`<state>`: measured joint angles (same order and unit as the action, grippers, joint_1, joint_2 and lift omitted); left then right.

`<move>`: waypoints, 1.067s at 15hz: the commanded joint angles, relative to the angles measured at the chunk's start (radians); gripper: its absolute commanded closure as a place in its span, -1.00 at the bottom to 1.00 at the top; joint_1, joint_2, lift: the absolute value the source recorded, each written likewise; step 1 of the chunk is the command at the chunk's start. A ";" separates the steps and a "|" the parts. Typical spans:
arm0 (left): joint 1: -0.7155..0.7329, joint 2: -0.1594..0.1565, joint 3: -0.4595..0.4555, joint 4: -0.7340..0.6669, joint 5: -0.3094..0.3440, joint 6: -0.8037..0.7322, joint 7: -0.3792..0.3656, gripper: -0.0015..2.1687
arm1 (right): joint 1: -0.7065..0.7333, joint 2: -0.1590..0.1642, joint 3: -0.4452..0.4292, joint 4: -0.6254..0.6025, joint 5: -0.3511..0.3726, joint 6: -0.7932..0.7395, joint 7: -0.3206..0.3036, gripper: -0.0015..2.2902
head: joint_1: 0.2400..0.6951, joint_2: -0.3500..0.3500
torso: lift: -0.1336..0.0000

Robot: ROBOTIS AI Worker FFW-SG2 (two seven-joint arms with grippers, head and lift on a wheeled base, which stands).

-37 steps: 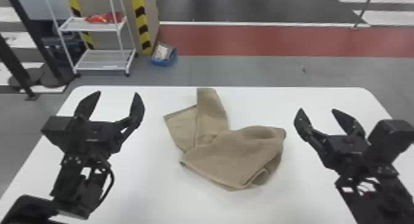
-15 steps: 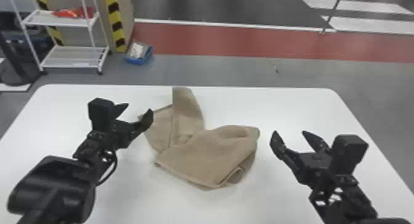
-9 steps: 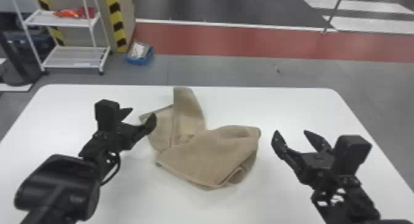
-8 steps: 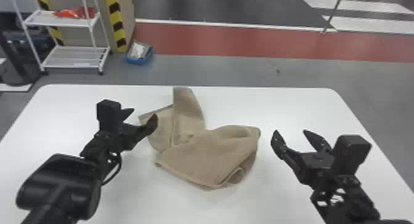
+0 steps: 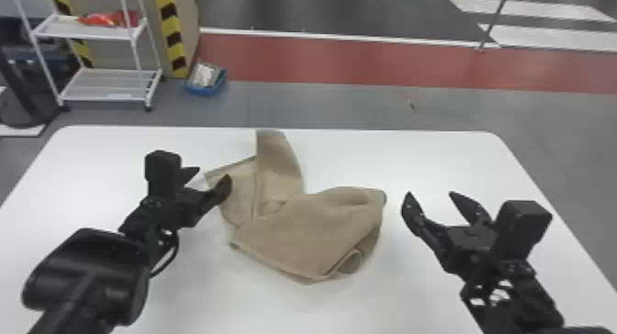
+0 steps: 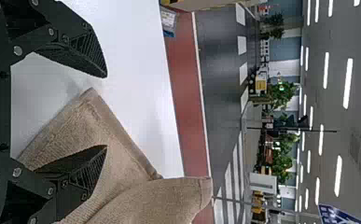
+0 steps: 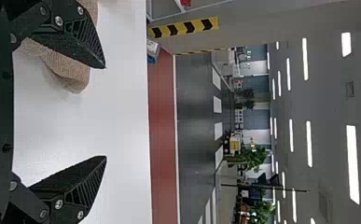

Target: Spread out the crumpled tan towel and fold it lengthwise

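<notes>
My left gripper is partly open at the left corner of the tan towel; whether a finger touches cloth, I cannot tell. The towel lies crumpled mid-table, one flap near the far edge of the white table. My right gripper, wide open, sits apart, between towel and right table edge

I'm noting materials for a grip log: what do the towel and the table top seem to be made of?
The towel looks like soft, matt cloth, probably cotton terry: the weave shows as fine texture, and a hemmed band runs along its edge. The table top looks smooth, hard and white, perhaps laminate or painted board; its even, grainless surface fits either.
</notes>
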<state>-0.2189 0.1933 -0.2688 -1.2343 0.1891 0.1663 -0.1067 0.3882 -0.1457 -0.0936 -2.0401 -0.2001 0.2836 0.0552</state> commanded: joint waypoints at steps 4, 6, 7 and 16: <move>0.000 0.000 0.000 0.006 -0.004 0.002 0.001 -0.41 | 0.000 0.000 0.000 0.000 -0.002 -0.008 0.000 -0.81 | 1.00 -0.31 | -0.86; 0.000 0.000 -0.003 0.006 -0.010 0.002 -0.001 -0.33 | 0.001 0.000 -0.002 0.000 -0.004 -0.008 0.000 -0.81 | 1.00 -0.31 | -0.86; 0.000 0.000 -0.003 0.006 -0.010 0.002 0.005 -0.09 | 0.005 0.001 -0.003 0.000 -0.004 -0.014 0.000 -0.81 | 1.00 -0.31 | -0.86; 0.147 0.011 0.079 -0.318 0.053 0.075 0.012 0.64 | 0.005 0.005 -0.005 0.006 -0.004 -0.020 0.000 -0.81 | 1.00 -0.33 | -0.86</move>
<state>-0.1117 0.2026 -0.2185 -1.4450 0.2141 0.2236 -0.0976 0.3955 -0.1413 -0.0968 -2.0398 -0.2054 0.2610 0.0552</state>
